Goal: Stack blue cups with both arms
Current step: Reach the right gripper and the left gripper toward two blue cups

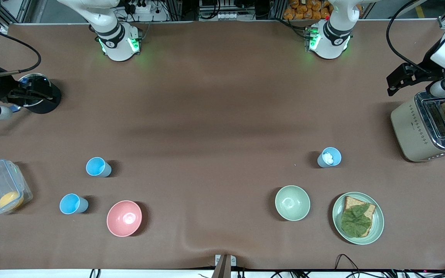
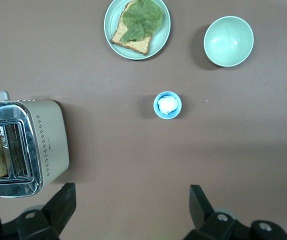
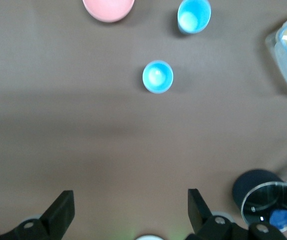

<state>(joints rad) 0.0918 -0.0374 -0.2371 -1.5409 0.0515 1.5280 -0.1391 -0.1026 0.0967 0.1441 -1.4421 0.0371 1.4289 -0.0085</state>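
Note:
Three blue cups stand upright on the brown table. Two are toward the right arm's end: one (image 1: pixel 98 167) (image 3: pixel 157 76), and one nearer the front camera (image 1: pixel 73 204) (image 3: pixel 194 15), beside the pink bowl (image 1: pixel 124 218). The third, paler cup (image 1: pixel 329 157) (image 2: pixel 167 105) is toward the left arm's end and holds something white. My left gripper (image 1: pixel 398 79) (image 2: pixel 132 192) is open and empty, high up beside the toaster (image 1: pixel 429 129). My right gripper (image 1: pixel 31 92) (image 3: pixel 131 197) is open and empty, over a black pot (image 1: pixel 39 96).
A pale-green bowl (image 1: pixel 292 202) and a green plate (image 1: pixel 377 227) with toast and lettuce lie near the paler cup. The toaster (image 2: pixel 28 147) holds a slice of bread. A clear container (image 1: pixel 0 187) with something orange inside stands at the right arm's end.

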